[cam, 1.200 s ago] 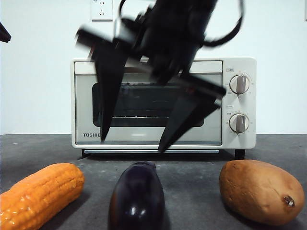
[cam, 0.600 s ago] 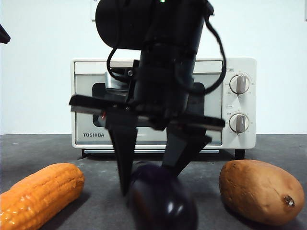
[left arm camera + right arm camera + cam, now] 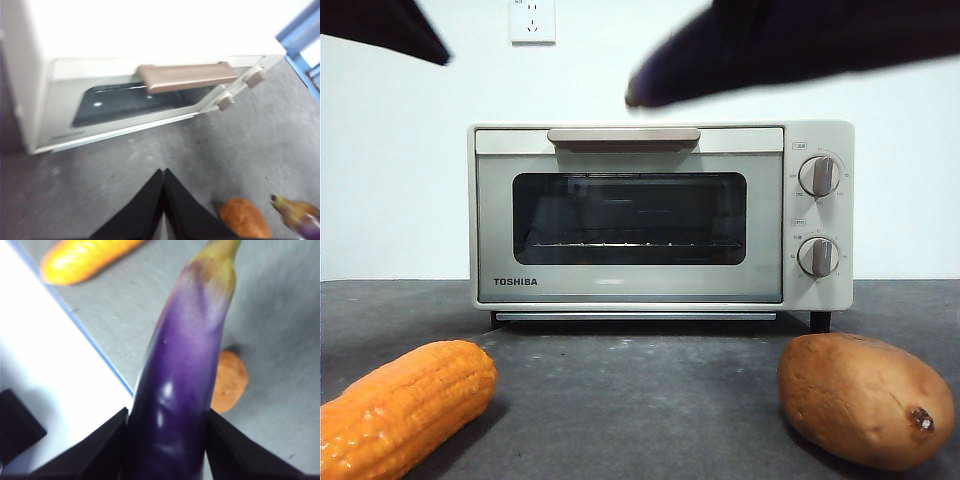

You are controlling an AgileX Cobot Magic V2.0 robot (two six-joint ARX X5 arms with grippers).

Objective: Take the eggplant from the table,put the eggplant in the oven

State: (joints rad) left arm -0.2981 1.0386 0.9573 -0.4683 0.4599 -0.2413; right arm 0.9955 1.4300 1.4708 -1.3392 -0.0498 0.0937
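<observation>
Right claw (image 3: 167, 440) clamps eggplant (image 3: 182, 375) lengthwise, stem pointing away.

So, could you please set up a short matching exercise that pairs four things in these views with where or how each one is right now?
Things:
1. eggplant
2. oven door
3. corn cob
4. left gripper

States:
A. lying on the table, left in the front view
B. shut on nothing, in front of the oven
C. closed
D. lifted off the table, held by the right gripper

Pairs: 1-D, 2-C, 3-A, 4-B
</observation>
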